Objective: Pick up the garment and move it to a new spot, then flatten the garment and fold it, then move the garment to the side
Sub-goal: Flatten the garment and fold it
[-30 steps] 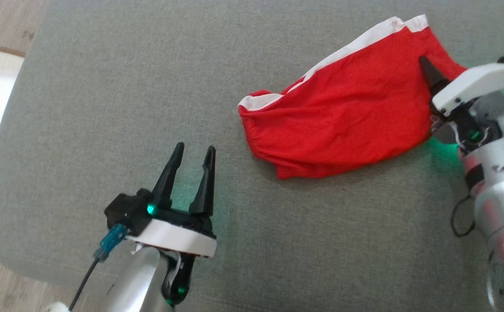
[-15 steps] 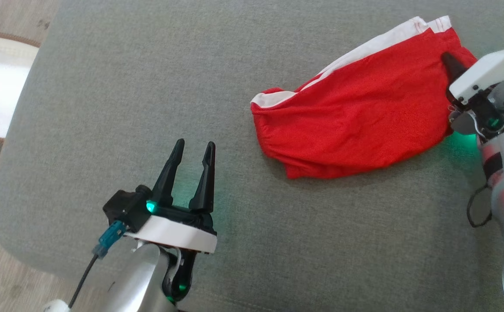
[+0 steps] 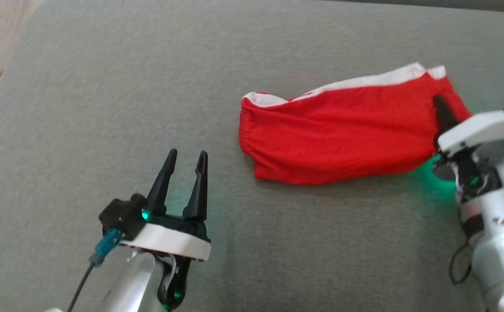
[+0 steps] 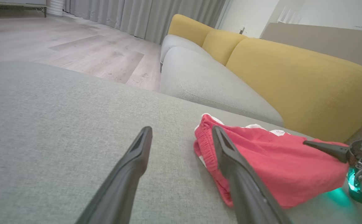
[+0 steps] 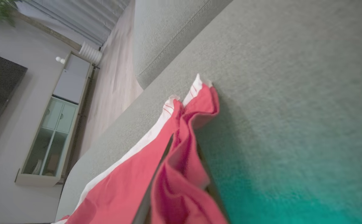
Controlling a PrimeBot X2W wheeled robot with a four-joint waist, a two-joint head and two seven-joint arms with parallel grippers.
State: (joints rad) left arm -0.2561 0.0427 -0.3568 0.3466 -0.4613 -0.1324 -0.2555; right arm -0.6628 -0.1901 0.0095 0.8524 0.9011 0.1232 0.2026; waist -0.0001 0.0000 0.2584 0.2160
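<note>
garment (image 3: 338, 138): we judge it light, limp, bunch-prone | our right gripper (image 3: 439, 106) clamps its right edge | our left gripper (image 3: 187, 155) spread, empty; we would take the opposite corner

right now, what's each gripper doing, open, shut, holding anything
Left gripper: open, holding nothing.
Right gripper: closed on the right end of the red garment.
</note>
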